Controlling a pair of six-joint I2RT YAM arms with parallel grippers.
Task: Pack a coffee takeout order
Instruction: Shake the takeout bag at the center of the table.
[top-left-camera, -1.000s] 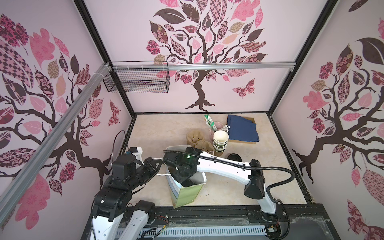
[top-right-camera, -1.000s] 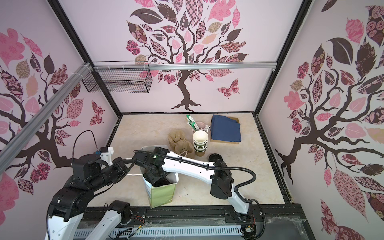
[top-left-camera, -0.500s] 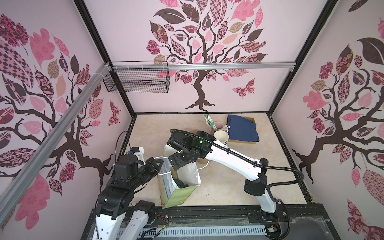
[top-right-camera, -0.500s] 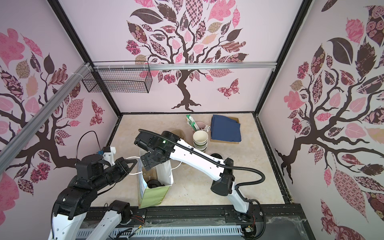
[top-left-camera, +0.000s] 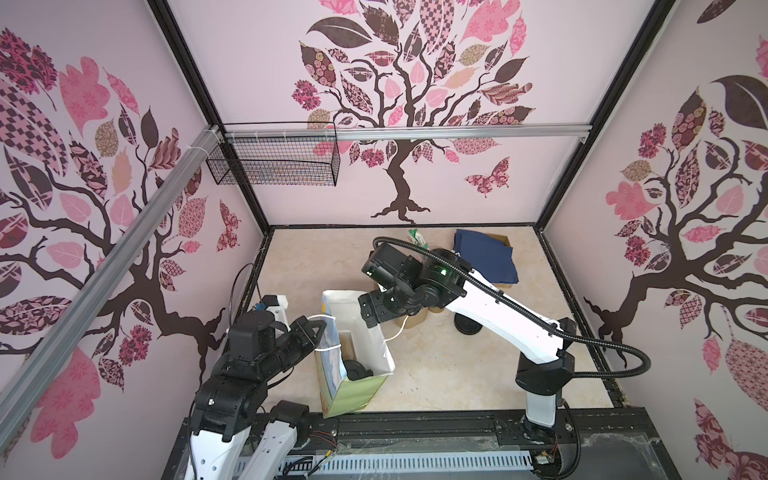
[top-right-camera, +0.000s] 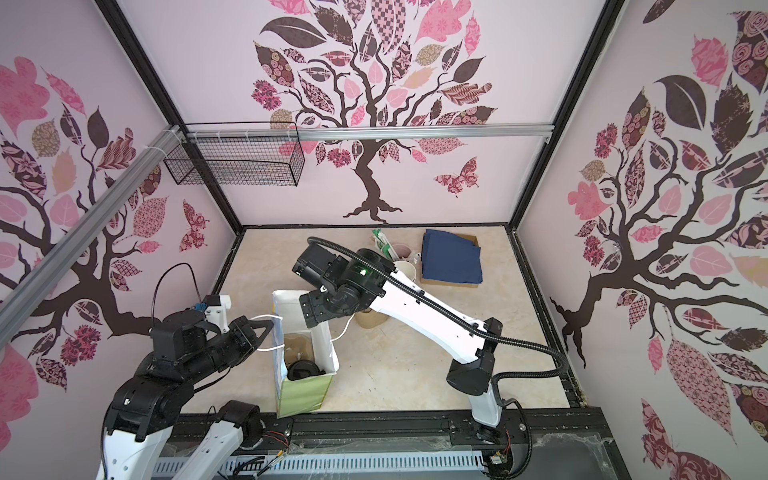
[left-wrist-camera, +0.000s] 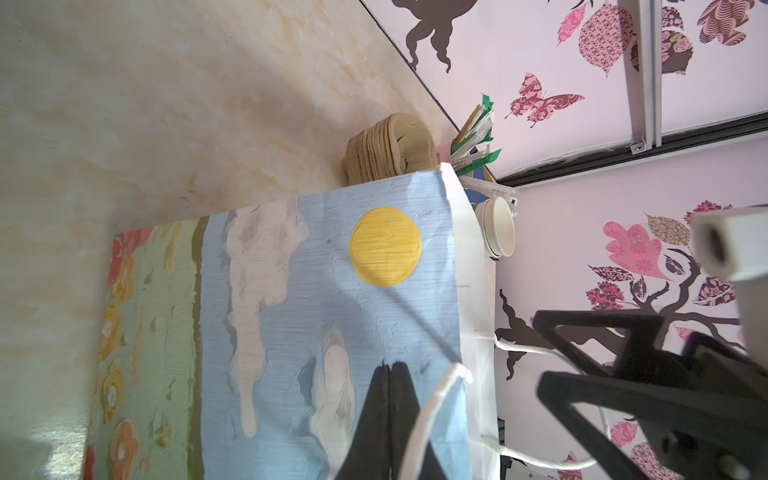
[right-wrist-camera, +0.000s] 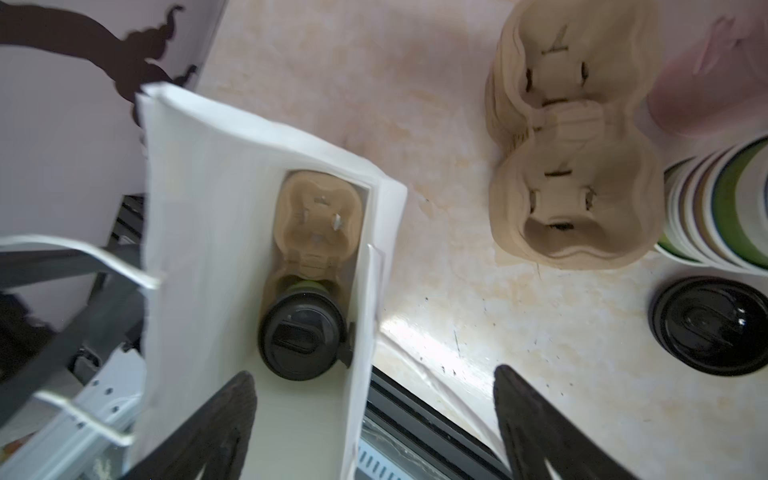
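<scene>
The pale green paper bag (top-left-camera: 353, 395) (top-right-camera: 301, 392) stands open near the table's front edge, its painted side filling the left wrist view (left-wrist-camera: 291, 311). Inside it sits the tan carrier (right-wrist-camera: 318, 224) (top-right-camera: 297, 345), which holds the olive-green cup with a black lid (right-wrist-camera: 301, 332) (top-left-camera: 357, 370). My left gripper (top-left-camera: 318, 332) (left-wrist-camera: 390, 365) is shut, and the bag's white handle (left-wrist-camera: 432, 407) loops around its fingers. The right gripper (top-left-camera: 368, 316) (right-wrist-camera: 372, 372) hangs open and empty above the bag's far end. The navy napkin (top-left-camera: 484, 257) (top-right-camera: 451, 257) lies at the back right.
A stack of spare carriers (right-wrist-camera: 573, 166) (left-wrist-camera: 390, 145), a stack of lidless cups (right-wrist-camera: 723, 208) (top-right-camera: 405, 270) and a loose black lid (right-wrist-camera: 710, 324) (top-left-camera: 467, 326) stand behind the bag. Wrapped straws (top-right-camera: 384, 245) are at the back. A wire basket (top-left-camera: 274, 162) hangs on the wall.
My right gripper has risen out of the bag and drawn back toward the far side, leaving the carrier and the cup inside. The bag's mouth now shows from above. The left gripper stays shut.
</scene>
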